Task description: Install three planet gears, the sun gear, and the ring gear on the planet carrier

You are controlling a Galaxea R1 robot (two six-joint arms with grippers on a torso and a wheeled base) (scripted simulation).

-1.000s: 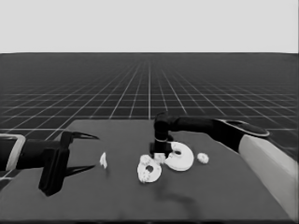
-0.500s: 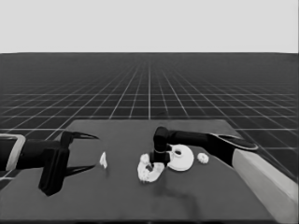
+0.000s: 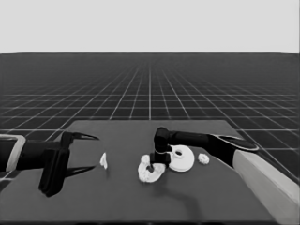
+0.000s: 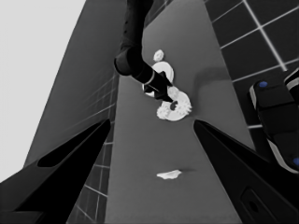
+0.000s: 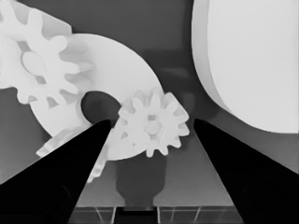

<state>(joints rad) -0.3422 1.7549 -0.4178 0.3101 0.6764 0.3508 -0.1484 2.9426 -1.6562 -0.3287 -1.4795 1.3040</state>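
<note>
now the right tool point(image 5: 147, 128) hangs open over the smaller round part point(image 5: 110, 70), which carries seemingly three gears point(image 5: 152, 126).

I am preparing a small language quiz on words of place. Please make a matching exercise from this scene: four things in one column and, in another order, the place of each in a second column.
Things
1. thin white piece
2. single small gear
3. larger round part
4. right gripper

Places
A. just above the smaller round part
B. alone, between the parked left gripper and the other white parts
C. last of the white parts toward the right of the head view
D. between the smaller round part and the single small gear

Pairs: 1-B, 2-C, 3-D, 4-A
</note>
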